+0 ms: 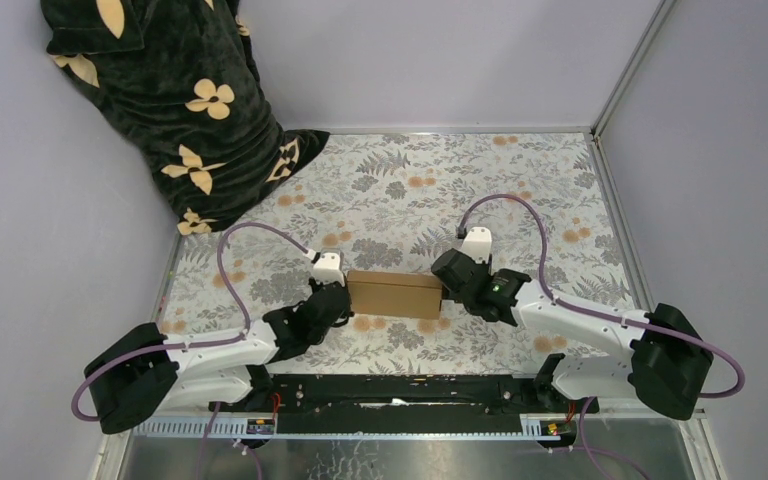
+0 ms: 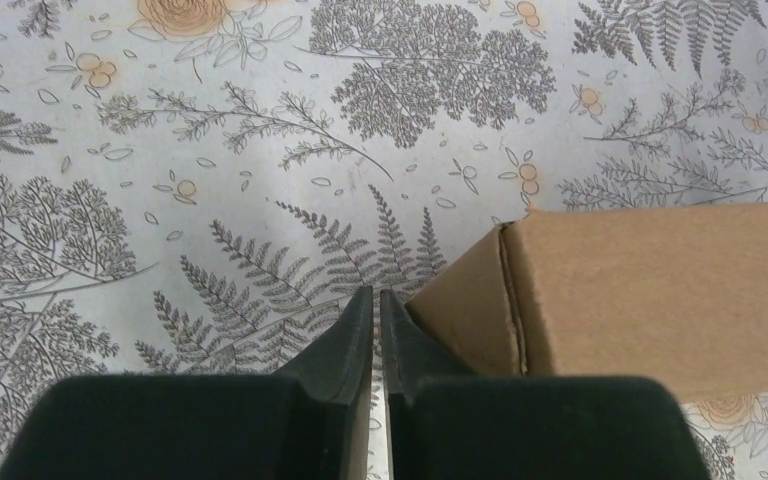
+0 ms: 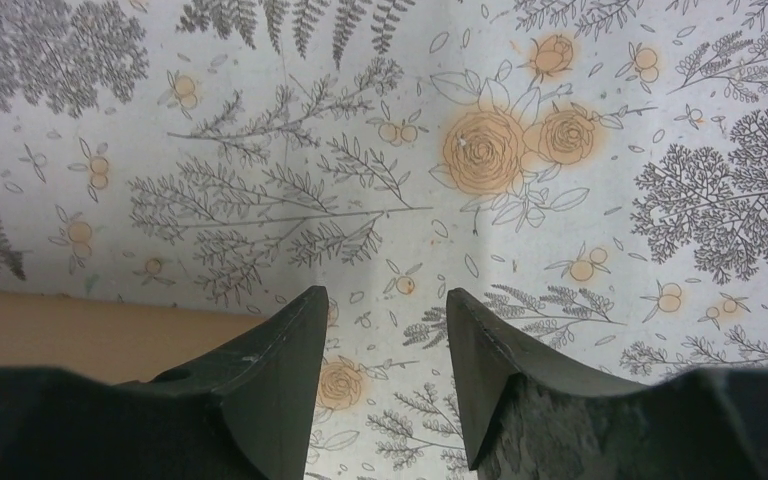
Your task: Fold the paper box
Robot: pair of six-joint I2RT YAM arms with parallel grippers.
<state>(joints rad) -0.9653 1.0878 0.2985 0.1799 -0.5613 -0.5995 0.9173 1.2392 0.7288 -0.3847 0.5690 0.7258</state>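
A plain brown paper box, folded into a shallow rectangular shape, lies near the middle of a table covered with a pale cloth printed with grey ferns and orange flowers. Seen from above, its long sides run from 9 o'clock to 3 o'clock.

The left gripper sits at the box's 9 o'clock end. In the left wrist view its two black fingers are drawn almost together, with only a thin slit between them and nothing clearly caught in it. The box fills the area at 3 o'clock of the fingertips. Its slanted end panel lies just beside the right-hand finger, and a crease shows at the corner.

The right gripper sits at the box's 3 o'clock end. In the right wrist view its fingers are spread, with only patterned cloth between them. A strip of brown cardboard shows at 9 o'clock, outside the left-hand finger. Whether that finger touches the box cannot be told.

A dark blanket with cream flower shapes is heaped in the table's 11 o'clock corner, well apart from the box.
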